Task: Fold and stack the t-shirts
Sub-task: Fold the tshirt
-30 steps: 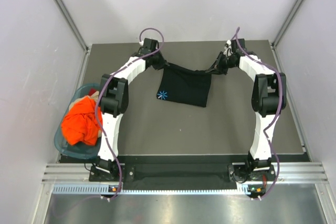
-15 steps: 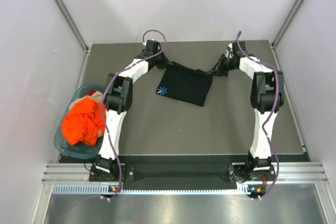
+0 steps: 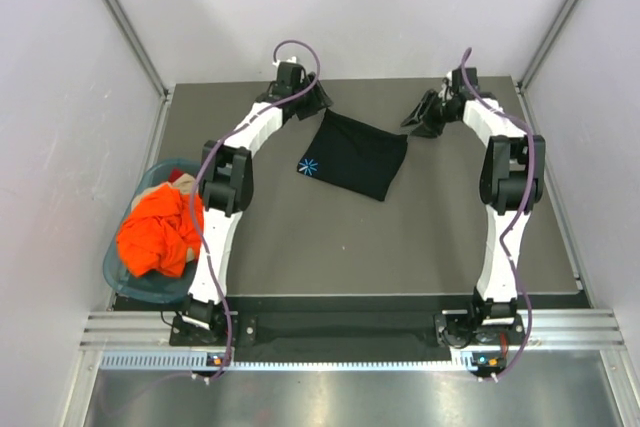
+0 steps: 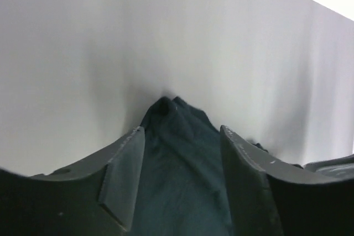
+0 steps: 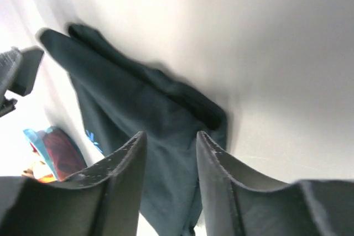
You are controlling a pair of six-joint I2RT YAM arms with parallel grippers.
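The black shirt (image 3: 355, 157) is lying folded at 12 o'clock, the left end effector (image 3: 318, 102) and right end effector (image 3: 416, 117) gaping apart and empty, the orange shirt (image 3: 155, 232) waiting crumpled at 9 o'clock.

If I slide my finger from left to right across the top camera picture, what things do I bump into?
Orange t-shirt in the teal basket → left gripper → black t-shirt → right gripper.

no readable text or numbers; only sign: blue-white starburst mark (image 3: 309, 167) on black t-shirt (image 3: 362, 154).
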